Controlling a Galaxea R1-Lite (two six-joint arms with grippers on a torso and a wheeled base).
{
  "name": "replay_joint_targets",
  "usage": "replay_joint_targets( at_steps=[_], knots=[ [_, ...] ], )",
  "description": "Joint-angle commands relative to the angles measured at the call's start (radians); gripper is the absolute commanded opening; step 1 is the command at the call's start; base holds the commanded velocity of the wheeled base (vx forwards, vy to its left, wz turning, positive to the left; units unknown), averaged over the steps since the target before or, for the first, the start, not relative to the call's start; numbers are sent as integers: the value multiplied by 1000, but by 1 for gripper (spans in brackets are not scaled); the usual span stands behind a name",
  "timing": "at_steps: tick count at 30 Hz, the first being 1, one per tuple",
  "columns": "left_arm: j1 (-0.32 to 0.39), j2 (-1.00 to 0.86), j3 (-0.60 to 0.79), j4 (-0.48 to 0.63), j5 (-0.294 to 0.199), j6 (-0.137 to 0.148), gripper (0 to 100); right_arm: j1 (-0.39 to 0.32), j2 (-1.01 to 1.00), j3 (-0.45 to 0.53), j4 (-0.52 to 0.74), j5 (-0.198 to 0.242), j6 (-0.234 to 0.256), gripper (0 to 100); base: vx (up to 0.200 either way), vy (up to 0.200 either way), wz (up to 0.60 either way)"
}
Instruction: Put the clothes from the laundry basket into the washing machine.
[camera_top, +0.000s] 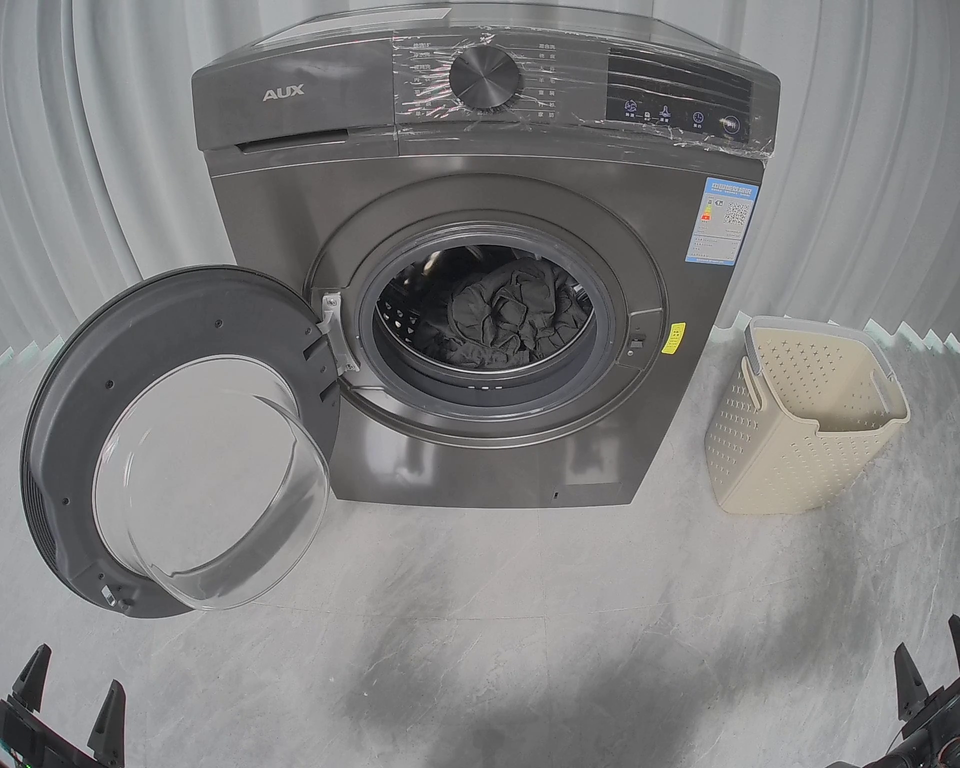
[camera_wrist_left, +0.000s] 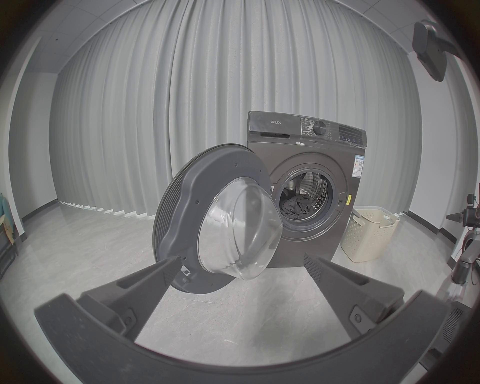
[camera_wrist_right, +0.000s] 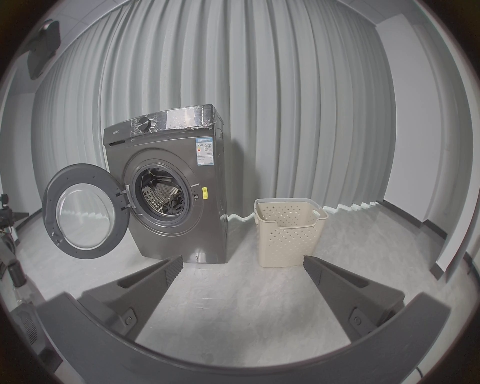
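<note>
On the robot's left side, the left gripper (camera_top: 72, 690) is held well above the floor (camera_top: 500, 620). Its two black fingers (camera_wrist_left: 150, 280) are spread wide apart and hold nothing. Over on the right side, the right gripper (camera_top: 928, 668) sits just as high. Its fingers (camera_wrist_right: 345, 285) are spread wide too, with nothing between them. Both grippers are well back from the washing machine (camera_top: 300, 200).

The grey washing machine stands on the floor in front of the robot. Its round door (camera_top: 180, 320) is swung wide open toward the robot's left, and the clear glass bowl in the door faces out. Dark clothes (camera_top: 500, 310) lie in a crumpled heap inside the drum (camera_top: 400, 320), just behind the round opening.

The cream laundry basket (camera_top: 770, 450) stands upright on the floor on the robot's right of the machine. It is near the machine but not touching it. Its walls are full of little holes, and it has a grey rim.

Behind it all hangs a long pale curtain (camera_top: 80, 150) with many folds.
</note>
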Motion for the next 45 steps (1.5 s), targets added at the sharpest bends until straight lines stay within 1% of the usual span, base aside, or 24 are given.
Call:
replay_joint_targets(
  at_steps=[1, 3, 5, 7, 8, 9, 11, 12, 13, 15, 20, 23, 30, 42, 45],
  knots=[
    [0, -11, 16, 0, 4, 2, 100, 1, -6, 21, -13, 27, 15, 100, -200, 0, 0],
    [0, -11, 16, 0, 6, 5, 100, 1, -6, 24, -19, 41, 9, 100, -200, 0, 0],
    [0, -11, 16, 0, 1, 1, 100, -1, -5, 24, -17, 36, 6, 100, -200, 0, 0],
    [0, -11, 16, 0, 1, 2, 100, -1, -5, 24, -11, 45, -7, 100, -200, 0, 0],
    [0, -11, 16, 0, 3, 5, 100, -1, -9, 24, -13, 64, -42, 100, -200, 0, 0],
    [0, -11, 16, 0, 3, 7, 100, 1, -5, 21, -7, 91, -66, 100, -200, 0, 0],
    [0, -11, 16, 0, 4, 7, 100, 4, -5, 24, -17, 110, -63, 100, 0, 0, 0],
    [0, -11, 16, 0, 4, 7, 100, 4, -5, 24, -17, 110, -63, 100, 0, 0, 0],
    [0, -11, 16, 0, 4, 7, 100, -1, -12, 26, -17, 111, -39, 100, 0, 0, 0],
    [0, -11, 16, 0, 4, 7, 100, 1, -12, 26, -17, 111, -37, 100, 0, 0, 0],
    [0, -11, 16, 0, 6, 7, 100, -1, -12, 26, -17, 111, -37, 100, 0, 200, 0],
    [0, -11, 16, 0, 4, 2, 100, 1, -12, 26, -17, 111, -37, 100, 0, 200, 0],
    [0, -11, 16, 0, 3, 7, 100, 1, -12, 26, -17, 111, -37, 100, 0, 200, 0],
    [0, -11, 16, 0, 3, 10, 100, 1, -12, 26, -17, 111, -37, 100, 0, 0, 0],
    [0, -11, 16, 0, 3, 10, 100, 1, -12, 26, -17, 111, -37, 100, -200, 0, 0]
  ],
)
